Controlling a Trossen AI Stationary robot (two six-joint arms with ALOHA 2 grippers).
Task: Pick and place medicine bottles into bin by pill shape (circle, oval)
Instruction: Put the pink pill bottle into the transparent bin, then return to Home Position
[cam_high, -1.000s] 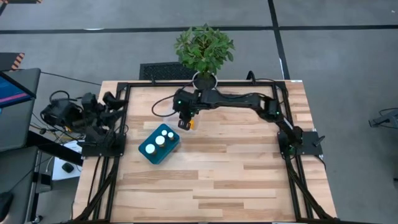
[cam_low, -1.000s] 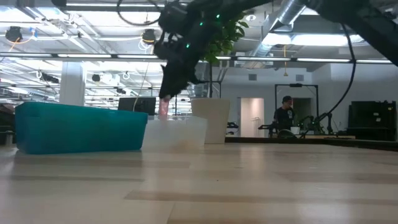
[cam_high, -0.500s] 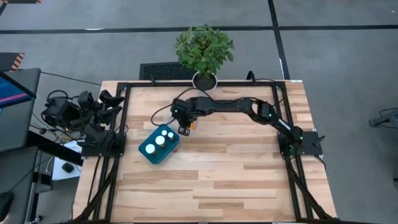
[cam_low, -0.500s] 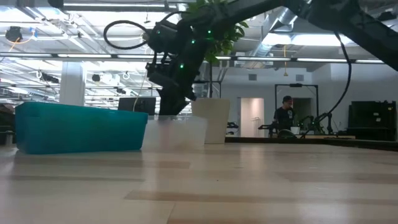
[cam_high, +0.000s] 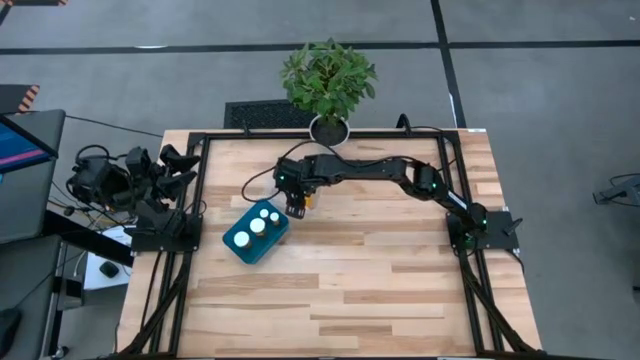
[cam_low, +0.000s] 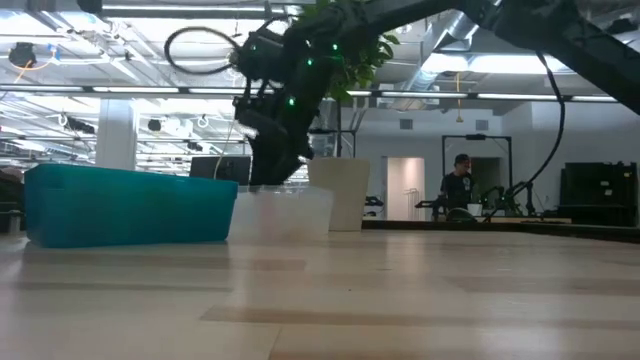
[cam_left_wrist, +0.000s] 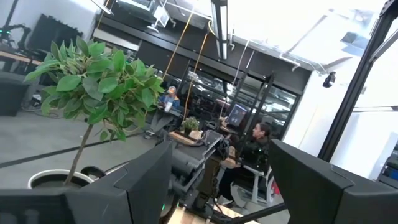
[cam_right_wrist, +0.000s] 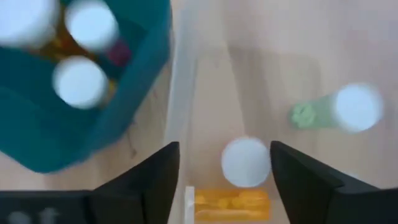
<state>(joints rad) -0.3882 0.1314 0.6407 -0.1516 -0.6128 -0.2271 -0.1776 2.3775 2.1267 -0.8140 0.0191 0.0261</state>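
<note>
My right gripper (cam_right_wrist: 224, 152) (cam_high: 296, 205) hangs open over a clear bin (cam_low: 285, 212) beside the teal bin (cam_high: 240, 245). A white-capped medicine bottle (cam_right_wrist: 245, 162) stands in the clear bin between the fingers, with a gap on each side. Another bottle with green pills (cam_right_wrist: 339, 109) lies in the same bin, and an orange bottle body (cam_right_wrist: 233, 202) shows close under the gripper. Four white-capped bottles (cam_right_wrist: 79, 82) stand in the teal bin. My left gripper (cam_left_wrist: 219, 149) waits open at the table's left edge (cam_high: 185, 165).
A white plant pot (cam_low: 340, 192) with a leafy plant (cam_high: 328, 80) stands at the table's far edge, just behind the clear bin. A black frame (cam_high: 200, 160) runs along the table's left, far and right sides. Bare wood (cam_high: 380, 290) fills the near half.
My right gripper has moved almost straight down over the clear bin, bringing an orange bottle down with it behind the bin's wall. The bottle now sits in the bin, free of the open fingers.
</note>
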